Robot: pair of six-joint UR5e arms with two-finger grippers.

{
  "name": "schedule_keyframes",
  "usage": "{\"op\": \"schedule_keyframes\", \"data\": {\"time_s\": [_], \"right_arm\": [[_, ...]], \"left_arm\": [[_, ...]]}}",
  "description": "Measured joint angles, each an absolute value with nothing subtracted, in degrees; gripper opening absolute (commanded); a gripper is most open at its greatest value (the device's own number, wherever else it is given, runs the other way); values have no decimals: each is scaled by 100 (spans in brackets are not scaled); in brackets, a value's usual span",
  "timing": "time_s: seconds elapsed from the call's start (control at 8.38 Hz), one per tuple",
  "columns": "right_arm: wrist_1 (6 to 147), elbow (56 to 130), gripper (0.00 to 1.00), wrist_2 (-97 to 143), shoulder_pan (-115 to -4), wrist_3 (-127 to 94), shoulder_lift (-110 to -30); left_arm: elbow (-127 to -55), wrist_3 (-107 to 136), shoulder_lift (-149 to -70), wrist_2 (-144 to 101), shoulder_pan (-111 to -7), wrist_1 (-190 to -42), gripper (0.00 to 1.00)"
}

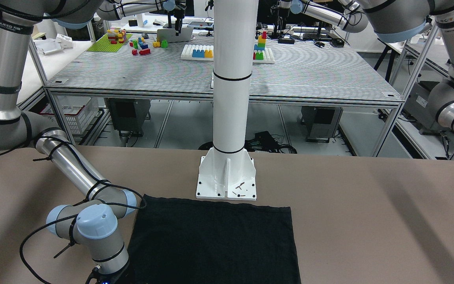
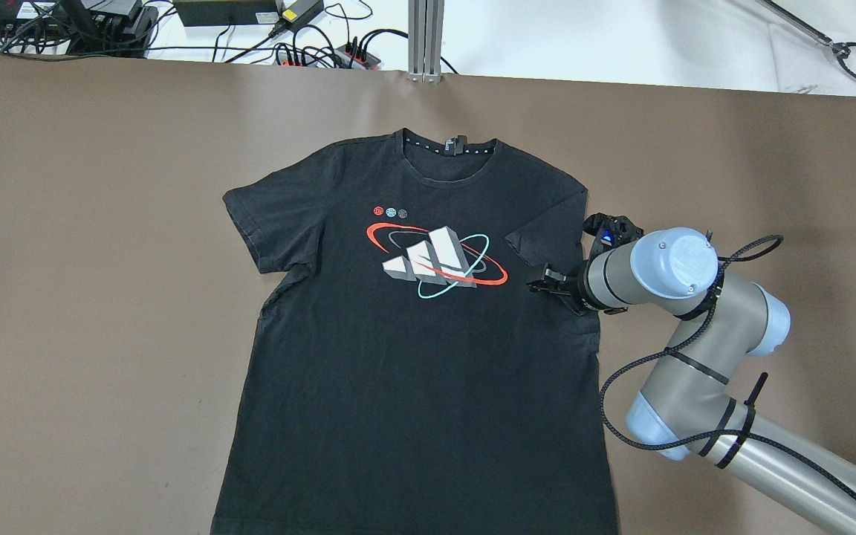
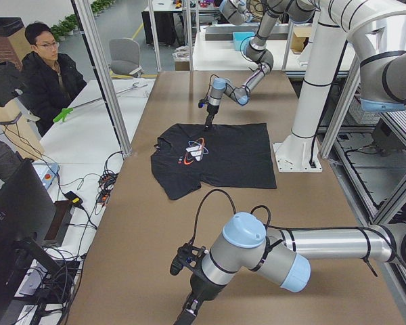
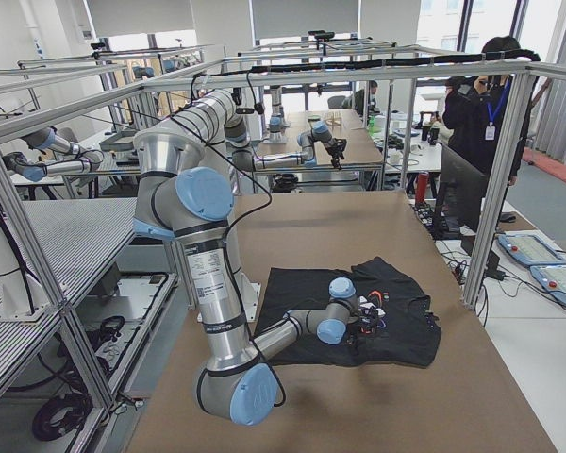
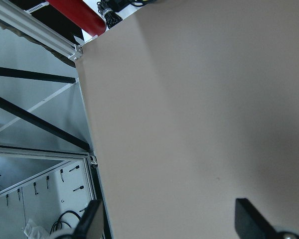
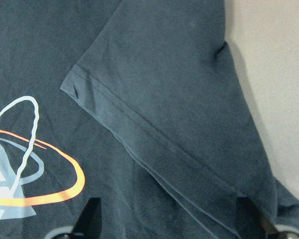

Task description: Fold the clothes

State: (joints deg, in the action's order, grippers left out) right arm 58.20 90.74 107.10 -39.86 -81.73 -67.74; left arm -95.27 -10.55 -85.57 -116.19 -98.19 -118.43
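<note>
While the right pincer [image 6: 169, 224] hovers low over the black T-shirt [image 2: 413, 357], its two fingers [image 6: 92, 219] stand wide apart, released, with nothing between them. Directly beneath and just ahead of that pincer lies the shirt's sleeve [image 6: 189, 89], turned in over the body, its stitched hem [image 6: 154, 144] running slantwise across the wrist view. Beyond the fingertips, toward the chest, sits the red, white and turquoise print [image 2: 435, 260]. The shirt lies flat, front up, on the brown table [image 2: 101, 297], its bottom edge just beside the white pillar's base plate [image 1: 227, 185]. Well apart from the shirt, the left pincer [image 5: 169, 221] is likewise released, with only bare tabletop under its spread tips
</note>
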Motion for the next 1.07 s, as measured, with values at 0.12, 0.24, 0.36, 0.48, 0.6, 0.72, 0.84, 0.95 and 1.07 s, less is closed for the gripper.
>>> {"op": "schedule_keyframes", "data": {"time_s": [0.12, 0.24, 0.36, 0.48, 0.6, 0.72, 0.84, 0.95, 1.07], "right_arm": [[5845, 9288, 95, 10714, -3965, -8173, -6962], [5861, 9535, 95, 10713, -3937, -8174, -7204], [5885, 9787, 95, 10730, -3926, -8174, -7412], [5997, 10053, 95, 10745, -3924, -8174, -7565], [6284, 10379, 95, 10753, -3922, -8174, -7655], [6611, 10670, 95, 10758, -3924, -8170, -7689], [6823, 10842, 95, 10751, -3925, -8167, -7700], [6930, 10917, 95, 10731, -3921, -8161, -7697], [6975, 10940, 95, 10716, -3922, -8154, -7690]], "left_arm": [[-9556, -1054, -8560, -11627, -9817, -11836, 93], [-9576, -1041, -8569, -11645, -9812, -11826, 93], [-9582, -994, -8598, -11680, -9799, -11808, 94], [-9578, -888, -8640, -11765, -9723, -11792, 94], [-9574, -608, -8737, -11927, -9527, -11745, 94], [-9569, -239, -8939, -12152, -9239, -11613, 94], [-9569, 194, -9227, -12380, -8919, -11388, 93], [-9557, 660, -9535, -12569, -8619, -11148, 93], [-9515, 1130, -9857, -12734, -8326, -10940, 89]]}}
